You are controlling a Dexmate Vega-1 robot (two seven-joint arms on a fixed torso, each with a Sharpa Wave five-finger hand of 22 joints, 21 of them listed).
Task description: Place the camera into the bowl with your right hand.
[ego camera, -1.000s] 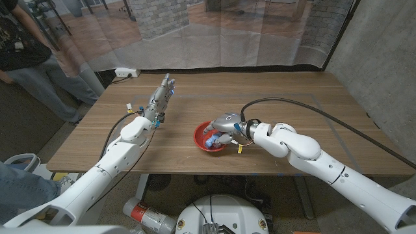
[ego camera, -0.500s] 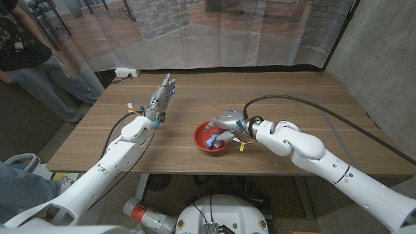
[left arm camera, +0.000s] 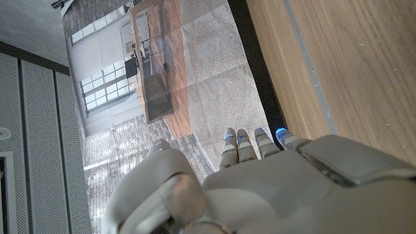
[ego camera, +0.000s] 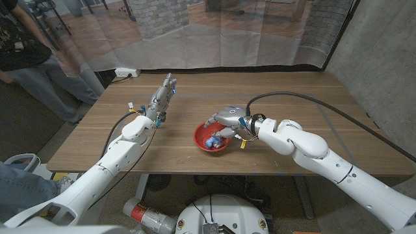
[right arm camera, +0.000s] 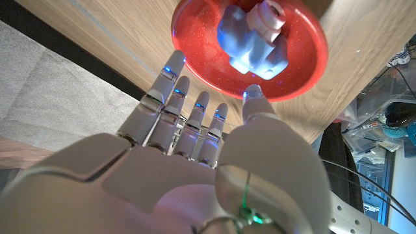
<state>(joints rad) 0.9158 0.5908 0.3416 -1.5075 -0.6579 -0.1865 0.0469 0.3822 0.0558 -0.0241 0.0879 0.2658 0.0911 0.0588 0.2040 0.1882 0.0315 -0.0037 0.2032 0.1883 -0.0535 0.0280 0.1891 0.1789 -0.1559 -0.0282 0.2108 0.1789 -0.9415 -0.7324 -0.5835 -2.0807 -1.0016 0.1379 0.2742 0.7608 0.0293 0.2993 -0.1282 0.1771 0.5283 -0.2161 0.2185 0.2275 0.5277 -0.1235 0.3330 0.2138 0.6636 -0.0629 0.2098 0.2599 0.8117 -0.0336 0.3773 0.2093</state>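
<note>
The blue-and-white toy camera lies in the red bowl; the right hand hovers above, fingers spread, seemingly holding nothing.

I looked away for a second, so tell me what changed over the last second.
The right hand let go of the toy camera and lifted off the red bowl. The camera now lies loose in the bowl. The left hand and the bowl stayed put.
</note>
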